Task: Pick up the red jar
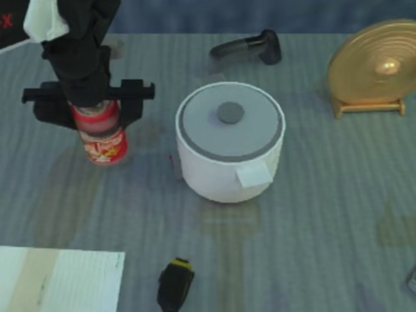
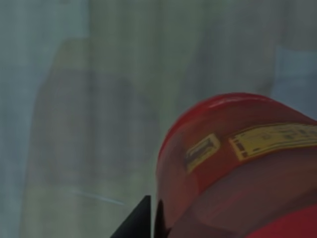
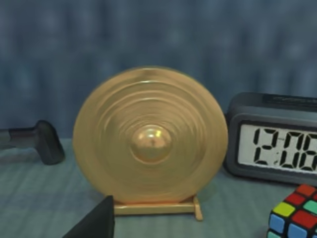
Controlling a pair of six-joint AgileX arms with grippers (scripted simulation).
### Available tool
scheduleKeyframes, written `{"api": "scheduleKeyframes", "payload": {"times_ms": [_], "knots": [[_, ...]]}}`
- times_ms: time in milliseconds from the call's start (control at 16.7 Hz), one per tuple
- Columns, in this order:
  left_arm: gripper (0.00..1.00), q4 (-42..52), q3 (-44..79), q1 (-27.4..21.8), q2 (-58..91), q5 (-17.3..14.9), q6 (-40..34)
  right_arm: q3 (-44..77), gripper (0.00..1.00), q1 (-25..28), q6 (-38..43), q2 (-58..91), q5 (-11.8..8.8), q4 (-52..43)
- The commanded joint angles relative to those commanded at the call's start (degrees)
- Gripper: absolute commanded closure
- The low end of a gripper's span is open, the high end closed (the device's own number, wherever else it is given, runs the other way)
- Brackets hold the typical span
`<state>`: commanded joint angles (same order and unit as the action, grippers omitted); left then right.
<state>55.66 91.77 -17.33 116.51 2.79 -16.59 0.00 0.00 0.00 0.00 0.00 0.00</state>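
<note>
The red jar (image 1: 103,138) with its white-yellow printed label is at the table's left, tilted under my left arm. My left gripper (image 1: 95,108) comes down on it from above and is shut on its upper part, hiding the lid. The left wrist view shows the red jar (image 2: 237,168) filling the near corner, with one dark finger (image 2: 136,223) against its side and the table well below it. My right arm is parked out of the top view. Only one finger (image 3: 99,220) of its gripper shows in the right wrist view, with nothing held.
A large white pot (image 1: 229,140) with a grey lid stands in the middle, right of the jar. A black handled tool (image 1: 250,47) lies behind it. At the back right stands a golden disc on a stand (image 1: 377,65). A digital clock (image 3: 275,144) and a colour cube (image 3: 294,213) are beside the disc. A white pad (image 1: 58,279) and a black-yellow object (image 1: 175,283) lie at the front.
</note>
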Motion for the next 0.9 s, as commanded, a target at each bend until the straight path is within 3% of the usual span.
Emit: {"api": "scheduleKeyframes", "payload": {"times_ms": [420, 660, 900], "knots": [[1.0, -9.2, -5.2, 0.03, 3.61, 0.01, 0.2, 0.0, 0.0, 0.0, 0.0, 0.0, 0.0, 0.0], [1.0, -9.7, -5.54, 0.03, 3.95, 0.01, 0.19, 0.0, 0.0, 0.0, 0.0, 0.0, 0.0, 0.0], [0.7, -9.7, -5.54, 0.03, 3.95, 0.01, 0.19, 0.0, 0.0, 0.0, 0.0, 0.0, 0.0, 0.0]]}}
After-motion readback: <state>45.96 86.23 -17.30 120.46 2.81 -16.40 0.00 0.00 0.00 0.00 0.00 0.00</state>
